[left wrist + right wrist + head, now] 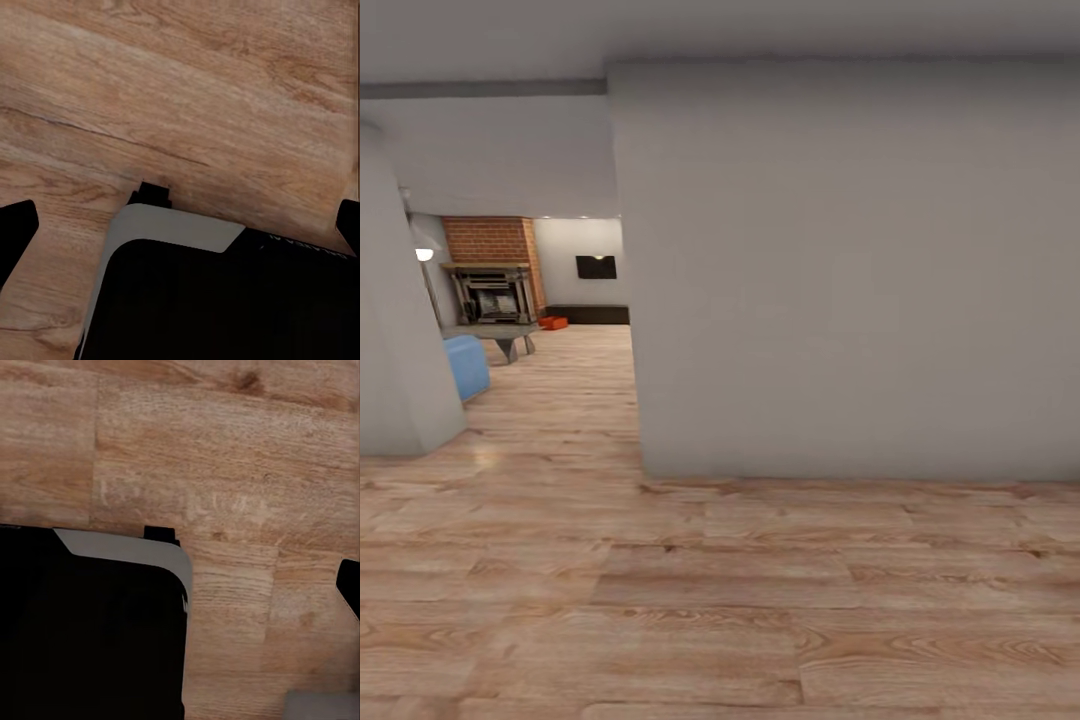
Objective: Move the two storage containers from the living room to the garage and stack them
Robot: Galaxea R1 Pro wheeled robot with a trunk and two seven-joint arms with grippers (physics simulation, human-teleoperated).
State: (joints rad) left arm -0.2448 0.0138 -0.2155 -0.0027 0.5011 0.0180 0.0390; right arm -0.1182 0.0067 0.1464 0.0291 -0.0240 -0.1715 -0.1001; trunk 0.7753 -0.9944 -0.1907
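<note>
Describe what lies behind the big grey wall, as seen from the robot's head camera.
Past the grey wall, a brick fireplace, a blue sofa and an orange container show. The wall covers everything further right.

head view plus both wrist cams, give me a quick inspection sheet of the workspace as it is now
surface: light wood plank floor, bare ahead of the robot.
job's things: one orange-red storage container far off on the floor by the brick fireplace; second nothing seen.
clutter: blue sofa and table through the opening.
grippers: left gripper wide open over planks, empty; right gripper: one fingertip at the frame edge, state unclear.
cables: nothing seen.
surroundings: grey wall close ahead, living room beyond on its left.
</note>
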